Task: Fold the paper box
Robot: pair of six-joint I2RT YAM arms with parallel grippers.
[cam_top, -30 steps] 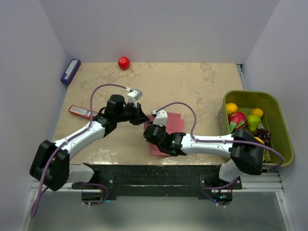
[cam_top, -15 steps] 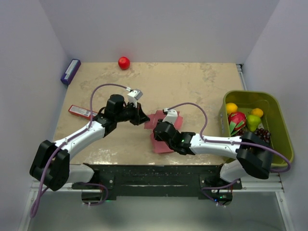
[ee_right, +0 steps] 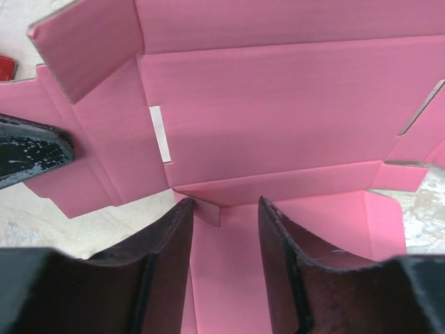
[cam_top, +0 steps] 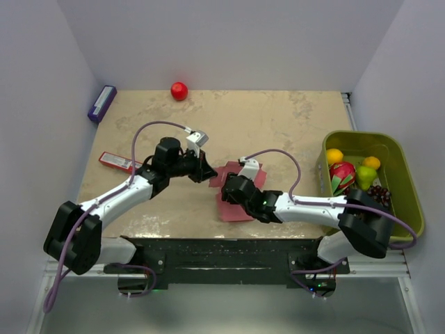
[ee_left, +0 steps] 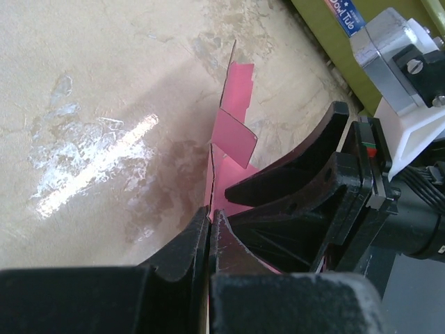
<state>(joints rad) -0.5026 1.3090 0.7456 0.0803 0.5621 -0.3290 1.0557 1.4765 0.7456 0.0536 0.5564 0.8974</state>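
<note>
Top view: pink box is open and partly raised off the worktop, near the front middle, with both arms reaching in over it. Left gripper is sitting at the box's left edge. Right gripper is hanging over the box's middle and hiding part of it. Red ball is sitting at the far edge and a red packet is lying at the left, both well apart from the box. Green bin of fruit is standing at the right.

Left wrist view: left gripper is pinched together on the box's near edge, with thin card sandwiched between the fingers. The card is running away from the fingertips, and its flaps are standing up off the worktop. The right gripper's black fingers are crowding in from the right, just beside the pinch, over the pink card.

Right wrist view: right gripper is standing with its fingers apart, pointing down over the box. A narrow pink panel is showing in the gap between them, and a small tab is sticking up just beyond the fingertips. Cannot tell whether the fingers are touching the card. The main creased panel is spreading out ahead of the gripper. A left finger is coming in from the left and touching the box's left flap.
</note>
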